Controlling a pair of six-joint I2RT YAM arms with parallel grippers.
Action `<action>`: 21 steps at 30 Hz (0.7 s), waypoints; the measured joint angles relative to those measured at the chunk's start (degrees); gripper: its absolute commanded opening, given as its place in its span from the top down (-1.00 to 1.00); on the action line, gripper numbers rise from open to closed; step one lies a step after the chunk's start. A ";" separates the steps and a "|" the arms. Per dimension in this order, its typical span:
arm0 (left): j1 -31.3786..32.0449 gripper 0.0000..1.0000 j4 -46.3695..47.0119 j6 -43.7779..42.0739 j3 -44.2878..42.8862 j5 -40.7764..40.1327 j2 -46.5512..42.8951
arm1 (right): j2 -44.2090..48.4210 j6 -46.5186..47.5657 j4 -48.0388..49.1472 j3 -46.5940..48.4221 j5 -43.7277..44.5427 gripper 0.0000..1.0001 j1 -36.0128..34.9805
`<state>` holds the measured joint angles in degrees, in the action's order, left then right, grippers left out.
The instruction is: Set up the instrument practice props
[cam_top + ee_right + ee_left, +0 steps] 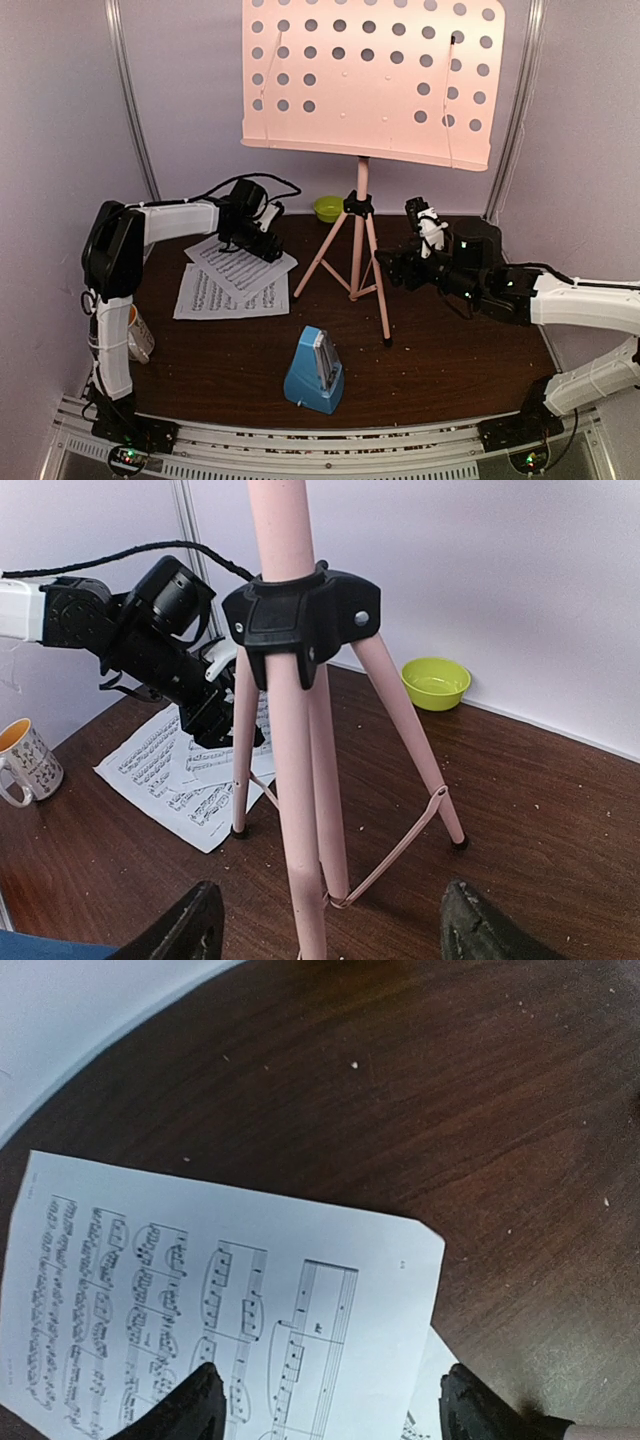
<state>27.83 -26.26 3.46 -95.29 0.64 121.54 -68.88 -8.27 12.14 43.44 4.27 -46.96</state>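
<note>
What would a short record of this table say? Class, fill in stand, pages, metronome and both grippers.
stand: pink music stand upright, desk bare
pages: two sheet-music pages flat on the table, overlapping
metronome: blue, upright, near front edge
left gripper: open, over the pages
right gripper: open, close to a stand leg

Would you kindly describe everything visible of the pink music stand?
The pink music stand stands upright at the back centre of the table. Its wide desk, perforated with round holes, is bare on a slim pole; a black collar joins three splayed legs with thin braces. It looks like painted metal. The open right gripper faces its legs, not clamping them.
</note>
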 measured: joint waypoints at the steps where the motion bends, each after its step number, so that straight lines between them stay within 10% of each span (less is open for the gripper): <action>1: -0.04 -0.47 -0.87 0.72 -1.01 0.63 1.38 | 0.00 -0.09 -0.04 0.00 0.09 -0.51 0.00; 9: -1.27 -0.40 -6.69 3.76 1.90 3.67 4.55 | 0.72 -0.79 -0.92 0.00 0.35 -0.53 -0.02; 21: -1.27 -0.29 3.52 8.55 32.54 9.25 -15.02 | 2.73 -1.01 -0.74 -2.36 0.57 -0.54 -0.02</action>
<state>26.57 -22.74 12.01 -62.74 9.89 106.52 -66.15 -9.28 11.40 41.08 4.84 -46.98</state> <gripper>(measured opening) 0.659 0.770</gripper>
